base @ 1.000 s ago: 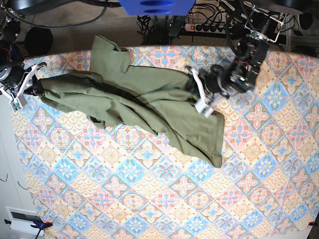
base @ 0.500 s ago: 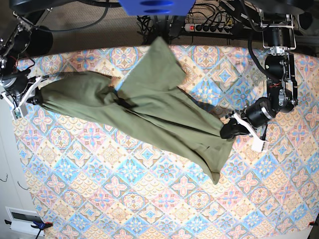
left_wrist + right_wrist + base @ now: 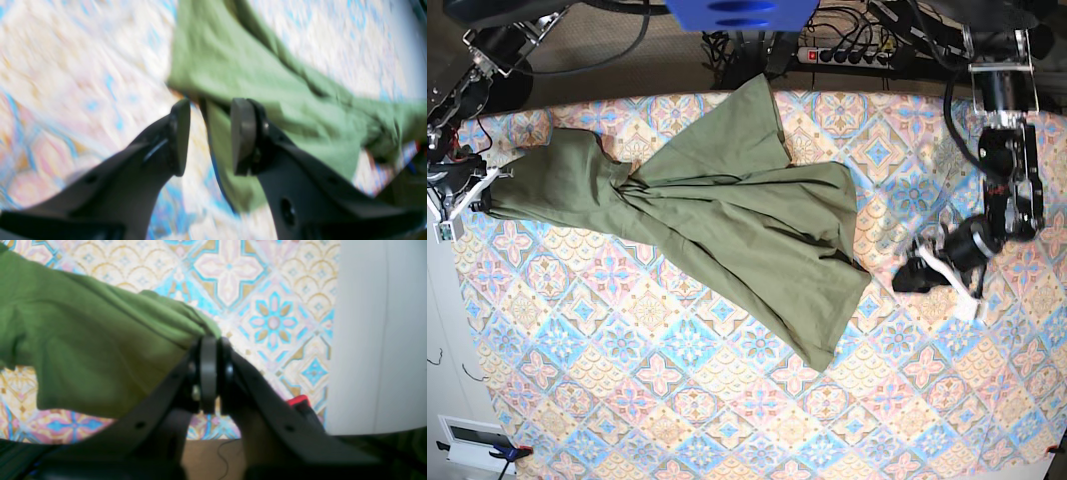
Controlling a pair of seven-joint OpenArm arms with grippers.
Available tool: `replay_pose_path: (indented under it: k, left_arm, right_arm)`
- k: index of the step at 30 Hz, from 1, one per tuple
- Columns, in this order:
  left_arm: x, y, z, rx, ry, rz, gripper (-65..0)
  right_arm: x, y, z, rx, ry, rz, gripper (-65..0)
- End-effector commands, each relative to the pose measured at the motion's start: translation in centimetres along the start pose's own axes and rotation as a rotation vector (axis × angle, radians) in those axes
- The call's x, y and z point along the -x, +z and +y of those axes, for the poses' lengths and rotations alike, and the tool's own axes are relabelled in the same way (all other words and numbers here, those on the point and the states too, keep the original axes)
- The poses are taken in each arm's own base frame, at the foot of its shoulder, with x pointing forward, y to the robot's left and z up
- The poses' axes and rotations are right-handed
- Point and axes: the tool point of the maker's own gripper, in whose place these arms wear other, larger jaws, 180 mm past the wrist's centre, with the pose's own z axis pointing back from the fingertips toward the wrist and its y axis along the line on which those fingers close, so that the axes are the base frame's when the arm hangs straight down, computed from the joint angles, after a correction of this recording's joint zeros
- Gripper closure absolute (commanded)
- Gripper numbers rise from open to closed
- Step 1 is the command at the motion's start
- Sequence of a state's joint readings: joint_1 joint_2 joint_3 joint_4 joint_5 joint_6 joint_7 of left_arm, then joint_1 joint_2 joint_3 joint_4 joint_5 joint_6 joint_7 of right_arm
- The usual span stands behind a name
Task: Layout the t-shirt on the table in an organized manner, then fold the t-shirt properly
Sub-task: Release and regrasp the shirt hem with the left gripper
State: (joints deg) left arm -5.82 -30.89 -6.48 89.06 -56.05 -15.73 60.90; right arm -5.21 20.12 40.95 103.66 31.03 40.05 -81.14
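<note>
The olive-green t-shirt lies stretched in a slant across the table, from the far left to a corner near the middle right. One flap points toward the far edge. My right gripper is at the table's left edge, shut on the shirt's left end. The right wrist view shows its jaws pinched on a bunch of green cloth. My left gripper stands open just right of the shirt's right corner, apart from it. In the blurred left wrist view its fingers are spread, with the shirt beyond them.
A power strip and cables lie behind the table's far edge, beside a blue part at the top. A white surface borders the table's left edge, also in the right wrist view.
My left gripper has opened, let go of the shirt's right end and moved right. The shirt has dropped and spread flatter. My right gripper still holds the left end.
</note>
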Motion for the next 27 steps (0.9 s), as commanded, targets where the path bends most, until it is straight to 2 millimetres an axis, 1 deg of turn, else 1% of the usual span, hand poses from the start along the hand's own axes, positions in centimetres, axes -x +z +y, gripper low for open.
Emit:
replay_pose_path:
  k: [1, 3, 4, 8, 10, 12, 13, 15, 17, 19, 22, 24, 25, 27]
  left_arm:
    - [-3.2, 0.1, 0.5, -0.007, 0.001, -0.084, -21.2]
    - [-4.7, -1.4, 1.5, -0.009, 0.066, -0.12, -21.5]
    - [-5.4, -2.4, 1.8, -0.007, 0.098, -0.134, -21.6]
    - [-7.1, -6.3, 1.9, -0.016, 0.174, -0.153, -21.6]
    - [-7.9, -8.5, 1.2, -0.025, 0.173, -0.173, -21.6]
    - [-8.1, -10.7, 0.4, -0.043, 0.139, -0.181, -21.6]
    - [-8.6, -11.8, -0.3, -0.05, 0.108, -0.195, -21.6]
    - [-8.4, -13.8, -1.2, -0.069, 0.063, -0.194, -21.6]
    - [-7.8, -15.4, -1.3, -0.092, 0.04, -0.192, -21.6]
    - [-7.2, -17.0, -1.4, -0.111, 0.036, -0.197, -21.6]
    - [-6.7, -18.5, -1.0, -0.153, 0.045, -0.197, -21.7]
    - [-6.6, -18.6, 0.3, -0.224, 0.071, -0.206, -22.0]
    - [-6.9, -18.5, 0.9, -0.254, 0.079, -0.222, -23.2]
    - [-7.2, -18.2, 1.8, -0.306, 0.094, -0.251, -28.4]
  right_arm:
    - [-1.8, 0.9, -0.7, 0.025, 0.027, -0.055, -1.1]
    - [-1.8, 0.9, -0.5, 0.023, 0.029, -0.057, -1.1]
    - [-1.3, 0.8, -0.1, 0.009, 0.024, -0.051, -1.1]
    - [-0.4, 0.8, 1.7, -0.077, 0.005, -0.067, -1.1]
    - [-0.6, 0.9, 2.5, -0.123, -0.007, -0.092, -1.1]
    - [-0.9, 1.0, 3.1, -0.153, -0.014, -0.112, -1.1]
    - [-1.0, 1.0, 3.2, -0.161, -0.016, -0.119, -1.1]
    - [-1.4, 1.2, 3.5, -0.17, -0.013, -0.135, -1.1]
    - [-2.0, 1.6, 3.9, -0.175, -0.001, -0.158, -1.1]
    - [-2.5, 1.9, 4.7, -0.199, -0.003, -0.189, -1.1]
    - [-3.0, 2.2, 5.2, -0.221, -0.006, -0.212, -1.1]
    - [-3.0, 2.2, 5.3, -0.225, -0.007, -0.215, -1.1]
    - [-3.0, 2.2, 5.3, -0.224, -0.006, -0.216, -1.1]
    - [-3.0, 2.2, 5.3, -0.224, -0.006, -0.216, -1.1]
